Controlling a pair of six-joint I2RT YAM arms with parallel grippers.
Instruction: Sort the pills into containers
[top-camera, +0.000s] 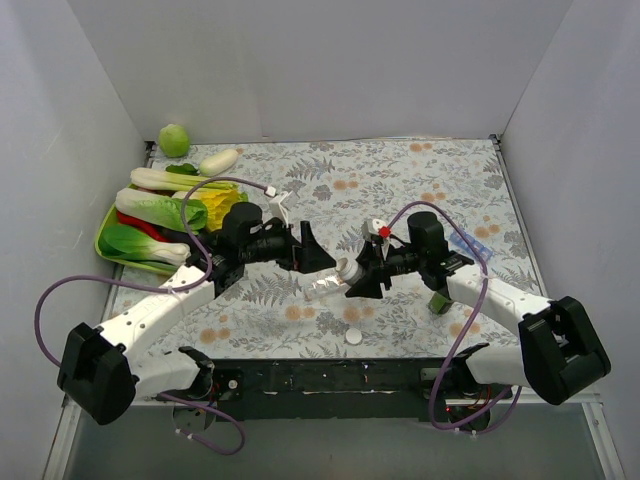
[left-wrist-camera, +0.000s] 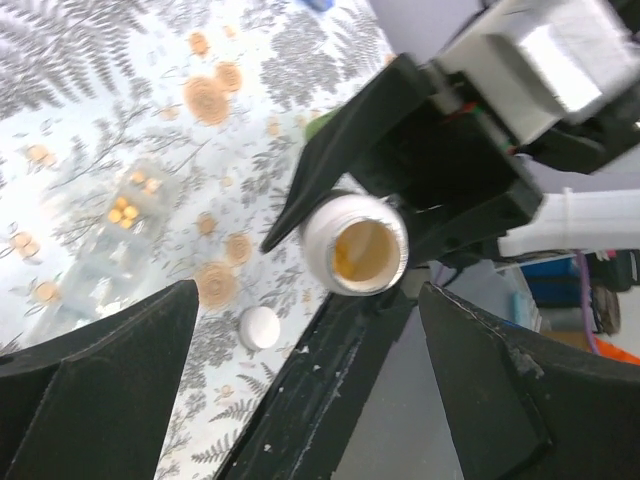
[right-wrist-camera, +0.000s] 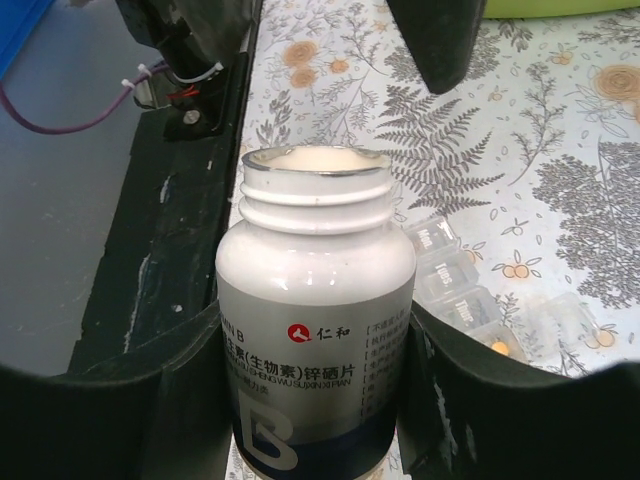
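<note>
My right gripper (top-camera: 362, 276) is shut on an open white pill bottle (top-camera: 350, 270) and holds it tilted above the table. In the right wrist view the bottle (right-wrist-camera: 315, 330) sits between my fingers with its cap off. The left wrist view looks into its mouth (left-wrist-camera: 365, 250), with orange pills inside. The clear pill-box strip (top-camera: 322, 290) lies just below the bottle; it also shows in the left wrist view (left-wrist-camera: 120, 230) and the right wrist view (right-wrist-camera: 465, 295), with orange pills in some compartments. My left gripper (top-camera: 322, 258) is open and empty, just left of the bottle.
The bottle's white cap (top-camera: 353, 337) lies near the table's front edge. A small green bottle (top-camera: 438, 300) and a blue pill-box strip (top-camera: 470, 243) are beside the right arm. A green tray (top-camera: 105, 232) of vegetables stands at the left, with a green ball (top-camera: 174, 139) behind it.
</note>
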